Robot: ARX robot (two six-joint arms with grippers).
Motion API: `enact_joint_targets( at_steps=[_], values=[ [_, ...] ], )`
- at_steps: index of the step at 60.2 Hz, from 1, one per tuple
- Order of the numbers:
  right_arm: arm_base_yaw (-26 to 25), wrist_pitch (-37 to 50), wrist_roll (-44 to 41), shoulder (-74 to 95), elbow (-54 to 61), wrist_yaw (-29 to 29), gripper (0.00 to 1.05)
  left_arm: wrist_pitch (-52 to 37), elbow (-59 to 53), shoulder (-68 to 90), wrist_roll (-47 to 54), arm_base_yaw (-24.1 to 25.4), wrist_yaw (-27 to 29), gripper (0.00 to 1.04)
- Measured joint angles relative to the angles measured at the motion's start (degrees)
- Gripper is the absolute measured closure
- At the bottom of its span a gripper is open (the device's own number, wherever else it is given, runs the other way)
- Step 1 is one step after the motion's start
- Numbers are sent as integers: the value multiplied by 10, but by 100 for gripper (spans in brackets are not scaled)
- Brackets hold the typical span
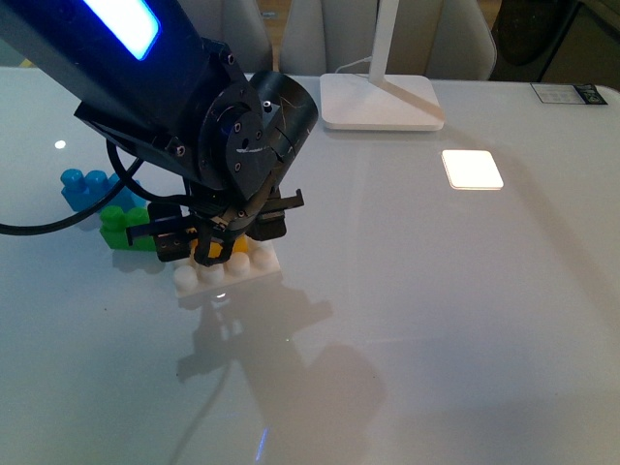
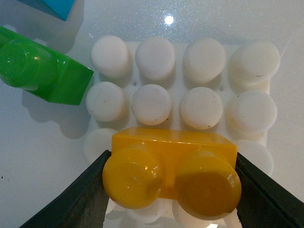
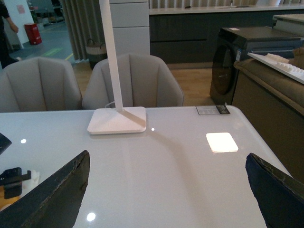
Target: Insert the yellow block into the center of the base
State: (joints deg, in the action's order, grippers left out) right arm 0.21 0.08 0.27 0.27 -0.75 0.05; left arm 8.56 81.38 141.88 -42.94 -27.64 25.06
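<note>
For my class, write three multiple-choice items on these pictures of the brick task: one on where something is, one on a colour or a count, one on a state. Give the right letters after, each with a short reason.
1. Where is the green brick?
A. on the base
B. on the table beside the base
C. in the right gripper

2. How many studs are on top of the yellow block?
A. one
B. two
C. four

3. What is the left gripper doing?
A. gripping the yellow block over the base
B. hanging open, away from the bricks
C. gripping the blue brick

Answers:
1 B: the left wrist view shows it on the tabletop, next to the base edge.
2 B: two round yellow studs show side by side.
3 A: the dark fingers press on both ends of the block above the white studs; the right gripper is open and empty.
</note>
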Motion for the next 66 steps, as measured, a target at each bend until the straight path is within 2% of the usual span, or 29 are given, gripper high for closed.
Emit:
enact_joint_targets(
  at_steps=[27,42,66],
  values=[
    [0,0,0,0,0,0,9,-20,-13,-2,5,2,-10,41],
    [0,0,0,0,0,0,9,-22,-38,-7,3,9,-37,6],
    [0,0,0,0,0,0,9,-47,-110,-117,-4,21,-68,7]
  ],
)
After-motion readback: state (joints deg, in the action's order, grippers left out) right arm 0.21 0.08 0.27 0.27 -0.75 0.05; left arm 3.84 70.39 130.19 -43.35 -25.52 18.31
